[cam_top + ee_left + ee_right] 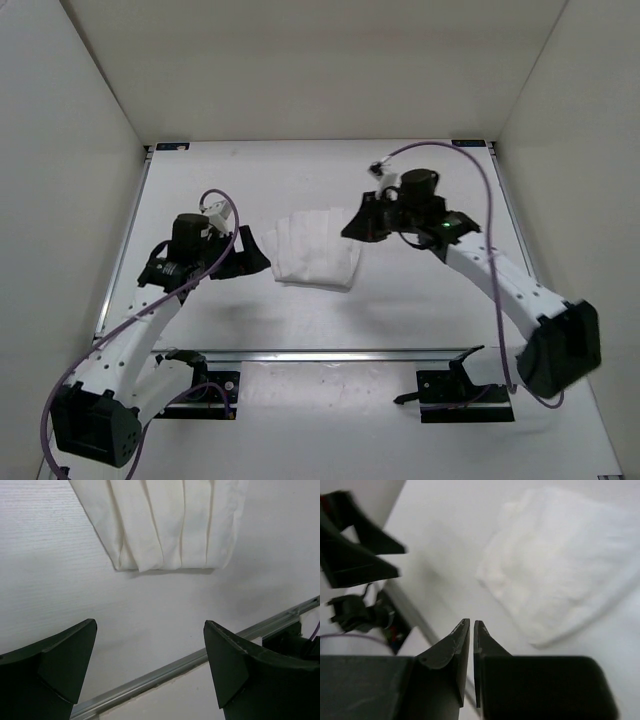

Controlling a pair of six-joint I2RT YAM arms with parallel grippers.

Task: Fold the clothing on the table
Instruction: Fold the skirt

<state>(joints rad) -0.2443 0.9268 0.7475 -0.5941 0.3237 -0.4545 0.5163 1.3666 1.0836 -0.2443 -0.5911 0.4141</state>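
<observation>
- Closest in the left wrist view, the left tool has its two dark fingers spread wide, with nothing between them but bare worktop.
- Ahead of that gap, not touching it, lies the clothing: a folded white bundle whose crease lines run away from the tool, its short folded end facing it.
- From above, the clothing sits mid-worktop between both arms, with the left tool just beside its left edge.
- At the bundle's far right corner, the right tool has its jaws nearly together and holds nothing.
- Either tool looks near enough for the next fold; the left is ready to grip.
- Open worktop surrounds the bundle, and the metal rail lies well toward the arms.
</observation>
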